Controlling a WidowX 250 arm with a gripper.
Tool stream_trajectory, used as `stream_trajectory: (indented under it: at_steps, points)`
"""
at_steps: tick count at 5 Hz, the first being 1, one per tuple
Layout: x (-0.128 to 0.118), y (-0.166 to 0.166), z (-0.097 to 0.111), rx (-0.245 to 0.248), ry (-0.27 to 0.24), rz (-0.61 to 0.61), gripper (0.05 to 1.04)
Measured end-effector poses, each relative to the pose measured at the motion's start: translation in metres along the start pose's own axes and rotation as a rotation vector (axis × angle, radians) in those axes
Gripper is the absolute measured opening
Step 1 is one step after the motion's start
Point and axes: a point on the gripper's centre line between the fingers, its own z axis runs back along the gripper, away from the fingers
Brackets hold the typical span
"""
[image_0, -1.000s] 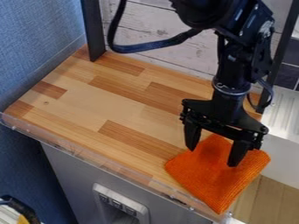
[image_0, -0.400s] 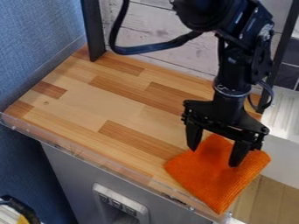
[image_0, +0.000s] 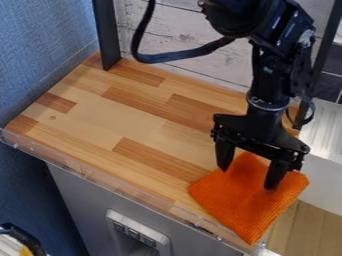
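One orange cloth (image_0: 244, 210) | under hand (image_0: 247, 178) | hand wide, fingers well apart

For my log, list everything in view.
Cloth: one, orange, counter's front right corner.
Counter: one, brown, centre.
Strip: one, clear, counter's front edge.
Posts: two, black, back.
Planks: several, whitish, back.
Wall: one, blue, left.
Cabinet: one, grey, below counter.
Switch panel: one, grey, cabinet front.
Ribbed surface: one, white, right.
Tiles: several, dark, upper right.
Wood surface: one, tan, lower right.
Unclear object: one, black-yellow, lower left.
Arm: one, black, upper right.
Cable: one, black, by arm.
Hand: one, black, over cloth.
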Motion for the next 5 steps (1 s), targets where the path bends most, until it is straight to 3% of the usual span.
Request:
stream_trajectory:
  at_steps: [5]
  points:
    - [-0.014,0.001,-0.009,0.014,0.037,0.023,0.999]
